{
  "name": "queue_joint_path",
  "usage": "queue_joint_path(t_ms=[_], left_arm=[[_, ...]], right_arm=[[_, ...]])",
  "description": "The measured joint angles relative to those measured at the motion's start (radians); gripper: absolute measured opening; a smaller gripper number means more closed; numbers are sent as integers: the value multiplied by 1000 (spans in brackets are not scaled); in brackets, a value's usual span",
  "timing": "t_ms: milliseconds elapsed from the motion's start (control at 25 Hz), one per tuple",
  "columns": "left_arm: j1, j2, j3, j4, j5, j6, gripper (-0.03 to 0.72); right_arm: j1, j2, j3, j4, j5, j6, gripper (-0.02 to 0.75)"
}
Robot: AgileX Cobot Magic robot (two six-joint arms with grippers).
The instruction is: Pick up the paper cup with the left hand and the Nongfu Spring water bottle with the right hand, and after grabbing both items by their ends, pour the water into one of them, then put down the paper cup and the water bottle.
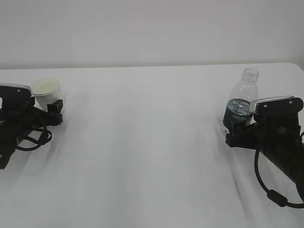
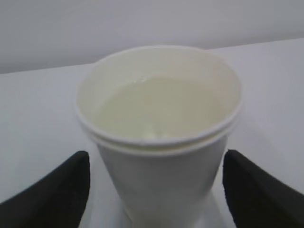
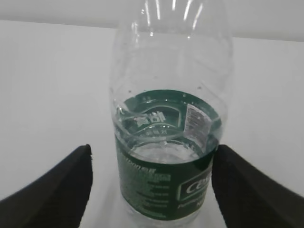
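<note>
Far left of the white table (image 1: 152,142), the cup (image 1: 46,91) stands upright near the back edge, its cream inside showing. The left gripper (image 1: 50,110) sits low right at it, fingers (image 2: 52,192) spread wide, one on each side of the cup's lower body. From the wrist there's a gap between each finger and the cup wall, so nothing is clamped. Across a broad bare stretch of table, on the right side, the bottle (image 1: 241,102) stands upright, uncapped, green band round its lower half, water (image 3: 161,147) up to about the band's top. The right gripper (image 1: 237,135) flanks its base, fingers (image 3: 54,190) wide apart too. They look clear of the plastic, no squeeze showing.
</note>
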Motion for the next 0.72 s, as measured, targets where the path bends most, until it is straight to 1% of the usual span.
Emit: queue_joint_path(t_ms=[480, 720], left_arm=[[0, -108, 162, 2, -2, 0, 622], [0, -155, 230, 21, -2, 0, 613]], right_arm=[[0, 0, 0, 0, 0, 0, 593], [0, 0, 0, -1, 0, 13, 594]])
